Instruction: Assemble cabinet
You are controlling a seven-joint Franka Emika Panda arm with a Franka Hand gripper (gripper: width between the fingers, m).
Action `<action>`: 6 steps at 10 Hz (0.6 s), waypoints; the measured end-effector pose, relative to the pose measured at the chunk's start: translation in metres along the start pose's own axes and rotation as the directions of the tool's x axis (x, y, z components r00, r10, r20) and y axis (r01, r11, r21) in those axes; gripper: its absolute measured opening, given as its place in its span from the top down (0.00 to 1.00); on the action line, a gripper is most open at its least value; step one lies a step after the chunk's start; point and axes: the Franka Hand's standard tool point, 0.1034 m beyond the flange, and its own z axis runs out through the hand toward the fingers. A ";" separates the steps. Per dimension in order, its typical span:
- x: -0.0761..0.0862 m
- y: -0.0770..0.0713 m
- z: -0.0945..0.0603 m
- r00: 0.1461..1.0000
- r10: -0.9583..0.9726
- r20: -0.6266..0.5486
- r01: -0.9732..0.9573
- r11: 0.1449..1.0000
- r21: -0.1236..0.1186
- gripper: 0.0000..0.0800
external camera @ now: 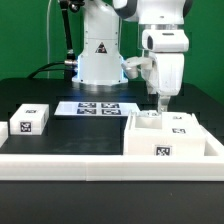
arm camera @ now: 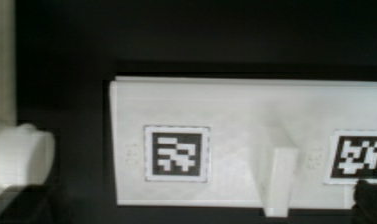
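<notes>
The cabinet (external camera: 168,140) is a large white box with square tags, standing on the black table at the exterior view's right. My gripper (external camera: 158,106) hangs just above its top, near the back edge, holding nothing. In the wrist view the cabinet's white tagged top (arm camera: 220,110) fills the picture's lower right, with a narrow raised rib (arm camera: 279,182) between two tags. My gripper (arm camera: 188,208) looks open: one dark fingertip (arm camera: 368,195) shows at the edge over the panel, and nothing lies between the fingers.
A loose white tagged cube (external camera: 30,119) sits at the exterior view's left, with another (external camera: 4,130) cut off by the edge. The marker board (external camera: 95,107) lies before the robot base. A long white border rail (external camera: 70,160) runs along the front. A rounded white part (arm camera: 14,160) shows beside the cabinet.
</notes>
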 end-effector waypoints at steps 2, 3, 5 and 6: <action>0.003 -0.008 0.009 1.000 0.028 -0.001 -0.028 0.999 0.021 0.00; 0.002 -0.011 0.013 1.000 0.031 -0.002 -0.031 0.999 0.028 0.00; 0.000 -0.014 0.018 0.999 0.036 -0.001 -0.036 0.999 0.040 0.00; 0.000 -0.014 0.018 0.999 0.036 -0.001 -0.036 0.999 0.040 0.00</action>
